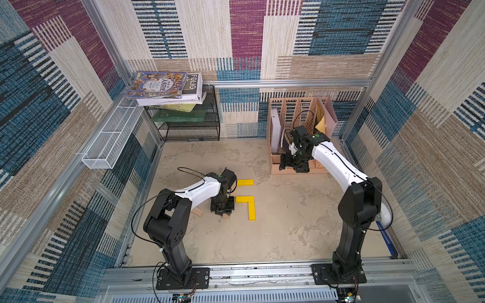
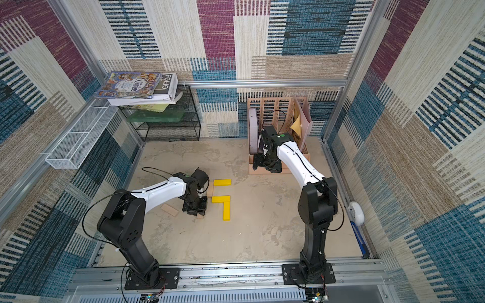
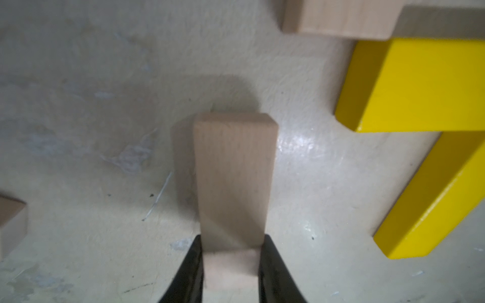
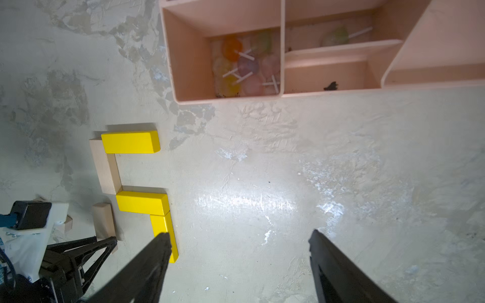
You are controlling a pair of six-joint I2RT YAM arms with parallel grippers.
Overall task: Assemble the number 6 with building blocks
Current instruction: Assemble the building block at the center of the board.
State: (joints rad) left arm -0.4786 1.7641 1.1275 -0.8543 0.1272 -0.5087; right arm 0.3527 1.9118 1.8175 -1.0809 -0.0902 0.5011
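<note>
Left pincer (image 3: pixel 231 238) clamped shut on one end of a pale wooden block (image 3: pixel 233 183) beside the half-built 6 (image 4: pixel 141 202) in the middle of the table (image 1: pixel 275 236); right pincer (image 4: pixel 238 236) gapes wide, holding nothing.

In both top views the left arm hides most of the wood: three glossy yellow bars (image 1: pixel 245 182) show, one alone and two in an L, and a loose wooden bar (image 2: pixel 169 210) lies near the arm. The left wrist view shows the flat-sided block, blurred, just beside the L. Only the right wrist view shows a wooden bar (image 4: pixel 106 170) linking two yellow bars, and lollipops (image 4: pixel 244 65) in the peach organiser (image 4: pixel 183 65).
</note>
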